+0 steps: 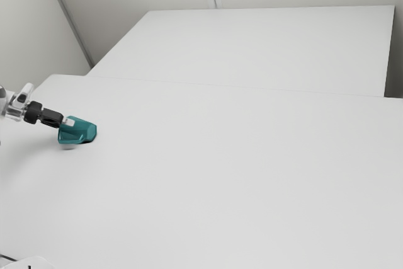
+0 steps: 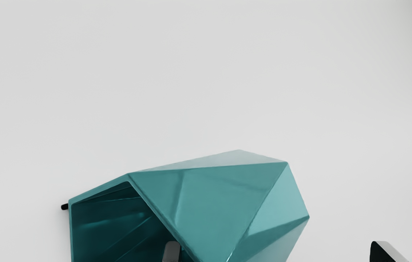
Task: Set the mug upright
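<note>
Near the exterior view's left edge, the gripper reaches down to a teal faceted mug lying on its side on the white table. In the wrist view the mug shows its dark open mouth and angular outer wall. The gripper is open there, its two fingertips wide apart: one overlaps the mug's mouth beside the rim, the other stands beyond the outer wall, away from the mug. Whether the first finger touches the wall, I cannot tell.
The white table spreads toward the exterior view's right, with a second white surface behind it. A small black piece pokes out beside the mug's rim. A white object stands at the exterior view's lower left corner.
</note>
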